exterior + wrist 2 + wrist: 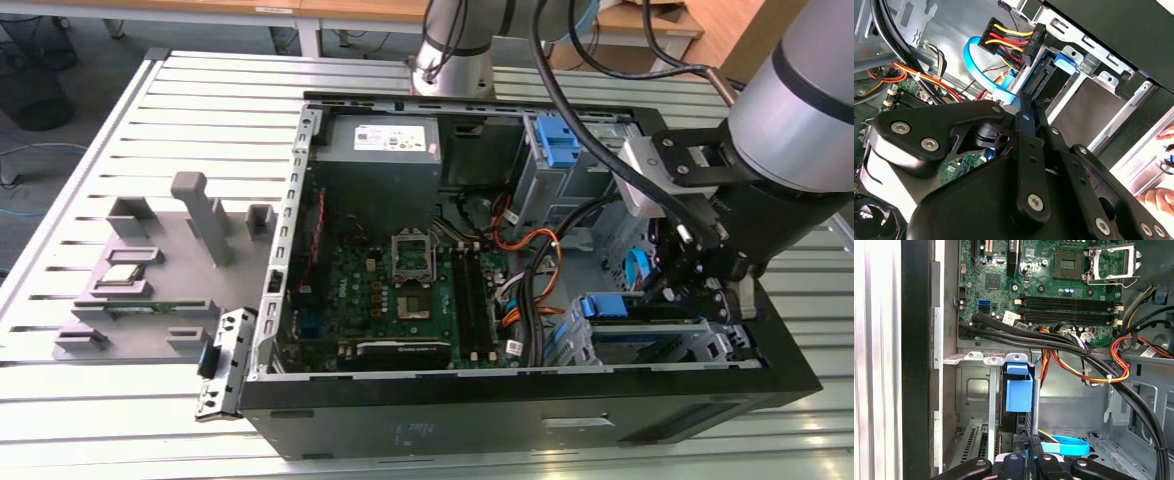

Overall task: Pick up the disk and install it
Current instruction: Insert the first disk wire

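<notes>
The disk (1019,395) shows mainly its blue plastic carrier with the end handle; it stands on edge in the grey metal drive cage (974,390), at the near right corner of the open computer case (400,420) in the exterior view. In the first wrist view the gripper (1026,460) sits just beside the disk's end, and its fingers look close together on the disk's edge, but I cannot tell if they really grip it. A blue flat cable (1066,445) and a bundle of red, yellow and black wires (1004,40) lie near the disk. Thick black cables (1054,342) cross between the cage and the green motherboard (1054,285). No writing can be read on the disk.
</notes>
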Controlling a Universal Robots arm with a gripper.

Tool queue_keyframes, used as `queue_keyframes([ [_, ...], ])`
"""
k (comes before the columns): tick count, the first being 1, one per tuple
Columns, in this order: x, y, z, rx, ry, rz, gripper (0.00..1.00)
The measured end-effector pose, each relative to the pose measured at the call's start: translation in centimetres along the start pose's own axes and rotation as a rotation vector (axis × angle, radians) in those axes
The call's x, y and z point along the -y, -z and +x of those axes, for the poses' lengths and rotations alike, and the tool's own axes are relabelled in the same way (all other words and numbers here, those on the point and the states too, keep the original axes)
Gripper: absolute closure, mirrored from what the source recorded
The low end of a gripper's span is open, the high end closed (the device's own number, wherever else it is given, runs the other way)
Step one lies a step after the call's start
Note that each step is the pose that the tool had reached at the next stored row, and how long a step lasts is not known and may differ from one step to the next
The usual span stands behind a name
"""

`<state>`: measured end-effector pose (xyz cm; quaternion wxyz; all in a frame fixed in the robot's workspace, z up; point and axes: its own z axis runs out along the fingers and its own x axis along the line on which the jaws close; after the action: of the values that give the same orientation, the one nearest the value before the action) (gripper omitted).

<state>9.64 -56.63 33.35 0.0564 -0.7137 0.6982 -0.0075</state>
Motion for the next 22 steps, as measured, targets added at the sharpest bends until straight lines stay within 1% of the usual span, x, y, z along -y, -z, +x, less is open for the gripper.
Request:
queue_keyframes([
  [22, -0.09, -0.47, 0.04, 0.0003, 0.006, 0.0001, 0.84],
])
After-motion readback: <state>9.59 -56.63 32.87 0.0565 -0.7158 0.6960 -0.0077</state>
